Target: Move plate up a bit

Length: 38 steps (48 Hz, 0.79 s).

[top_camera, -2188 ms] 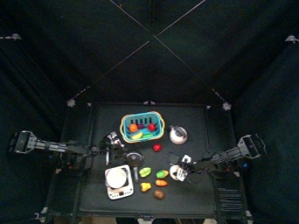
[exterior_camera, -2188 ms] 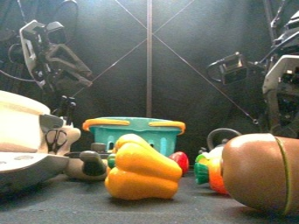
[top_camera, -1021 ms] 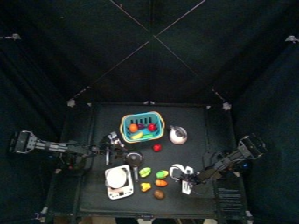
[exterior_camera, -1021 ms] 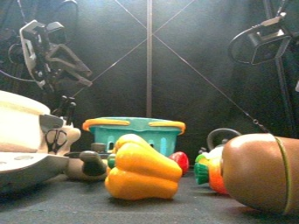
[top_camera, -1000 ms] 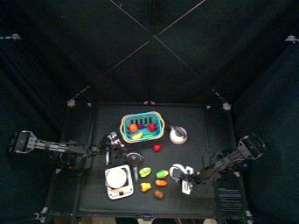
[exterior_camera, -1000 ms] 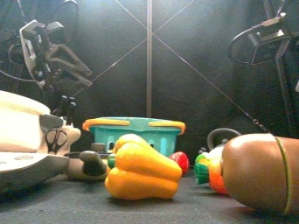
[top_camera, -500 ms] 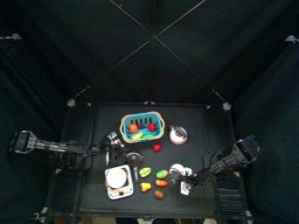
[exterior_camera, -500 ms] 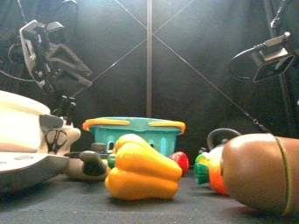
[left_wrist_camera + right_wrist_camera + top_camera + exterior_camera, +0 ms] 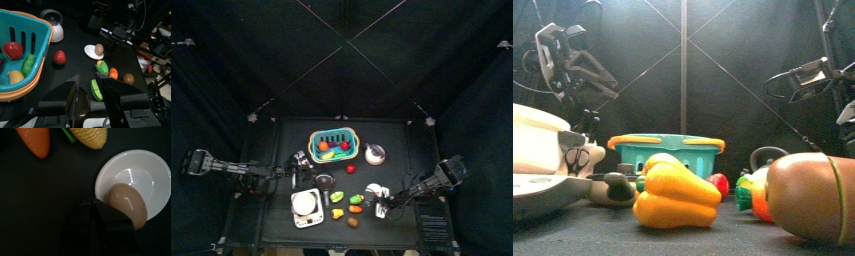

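Note:
The plate (image 9: 137, 170) is a small white dish with a brown egg-shaped toy (image 9: 127, 204) lying on it. In the top view the plate (image 9: 374, 190) sits right of the table's middle, toward the front. My right gripper (image 9: 92, 203) hangs close over the plate's rim beside the egg, and in the top view (image 9: 390, 204) it is just front-right of the plate. My left gripper (image 9: 93, 92) is open and empty, high over the table's left part (image 9: 298, 179). From there the plate (image 9: 89, 52) shows further off.
A teal basket (image 9: 334, 145) with toys stands at the back, a white kettle (image 9: 376, 154) to its right. A white scale (image 9: 306, 206) is at the front left. A carrot (image 9: 37, 140), corn (image 9: 90, 135), a yellow pepper (image 9: 676, 196) and other toy foods lie near the plate.
The right arm has come down lower and drawn toward the table's front right, ending close over the plate. The left arm has not moved.

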Motion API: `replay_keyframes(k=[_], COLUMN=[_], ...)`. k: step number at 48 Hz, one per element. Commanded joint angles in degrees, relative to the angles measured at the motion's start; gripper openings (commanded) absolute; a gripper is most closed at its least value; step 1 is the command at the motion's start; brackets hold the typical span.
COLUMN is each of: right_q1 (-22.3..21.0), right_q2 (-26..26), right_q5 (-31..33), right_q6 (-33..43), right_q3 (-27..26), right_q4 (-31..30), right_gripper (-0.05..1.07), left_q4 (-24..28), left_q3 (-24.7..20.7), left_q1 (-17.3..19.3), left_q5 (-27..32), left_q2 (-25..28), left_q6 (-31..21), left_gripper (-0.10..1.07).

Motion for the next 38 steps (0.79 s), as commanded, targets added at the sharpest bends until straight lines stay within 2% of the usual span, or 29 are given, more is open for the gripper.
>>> replay_keyframes(k=[1,14,38], right_q1=[-1.3,-3.7,-9.8], right_q2=[-0.6,-1.0,-3.8], right_q5=[0.3,2.5,3.0], right_q6=[-0.1,-0.2,-0.2], right_q3=[-0.4,0.6,3.8], right_q4=[-0.9,-3.3,-9.1], right_gripper=[0.42,0.42,0.42], left_q4=[0.1,0.1,0.1], left_q3=[-0.6,-0.6,-0.5], left_q1=[-0.1,-0.1,0.4], left_q5=[-0.3,-0.1,-0.1], left_q2=[0.1,0.1,0.1], left_q6=[0.1,0.1,0.1], left_gripper=[0.74,0.74,0.74])
